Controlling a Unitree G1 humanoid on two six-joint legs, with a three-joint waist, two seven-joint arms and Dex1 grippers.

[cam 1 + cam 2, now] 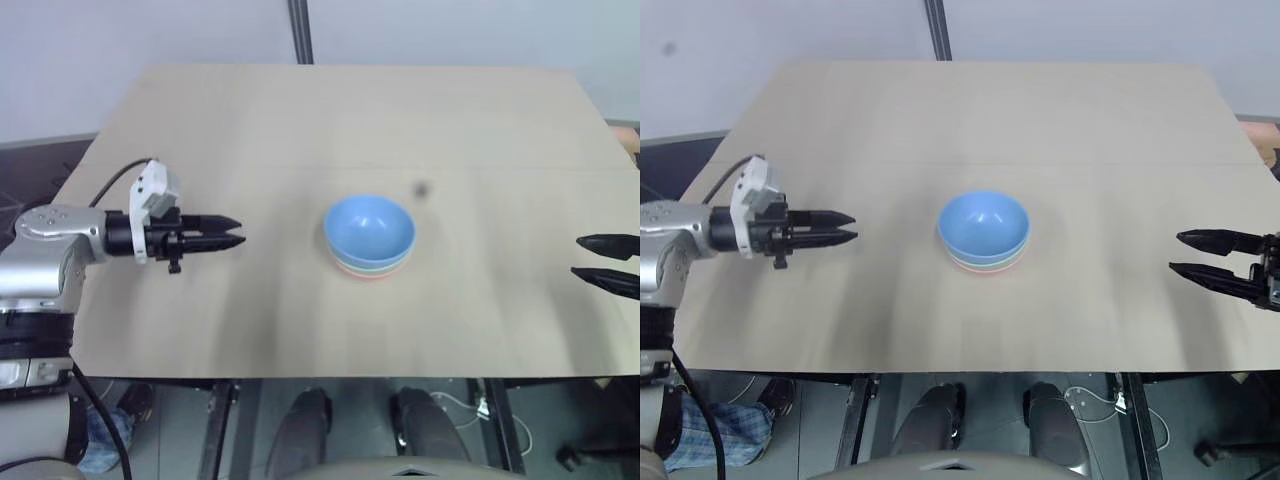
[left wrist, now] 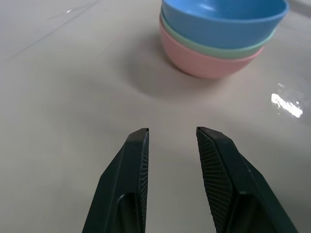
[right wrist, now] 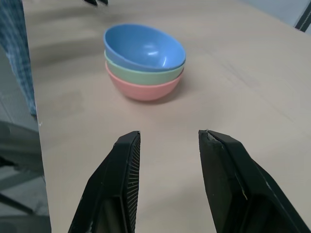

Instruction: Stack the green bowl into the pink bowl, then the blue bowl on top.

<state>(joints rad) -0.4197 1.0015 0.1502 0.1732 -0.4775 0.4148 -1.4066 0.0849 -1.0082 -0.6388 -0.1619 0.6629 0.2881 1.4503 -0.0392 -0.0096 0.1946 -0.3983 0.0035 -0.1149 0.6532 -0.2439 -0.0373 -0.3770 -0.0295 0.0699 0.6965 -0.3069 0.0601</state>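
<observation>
Table (image 1: 480, 120): wood-look top carrying one stack near centre. Pink bowl (image 3: 143, 89) sat at the bottom, green bowl (image 3: 146, 74) nested in it, blue bowl (image 1: 369, 228) on top, tipped slightly in the right wrist view. Stack judged complete.

Left end effector (image 1: 232, 238) stood at 9 o'clock of the stack, well apart, fingers narrowly parted, empty. Right end effector (image 1: 1189, 252) stood at 3 o'clock, well apart, fingers moderately parted, empty.

Risks, judged: a sweep of either arm back toward centre could clip the stack and slide it. The tilted blue bowl might rock or shift if the table were jolted.
</observation>
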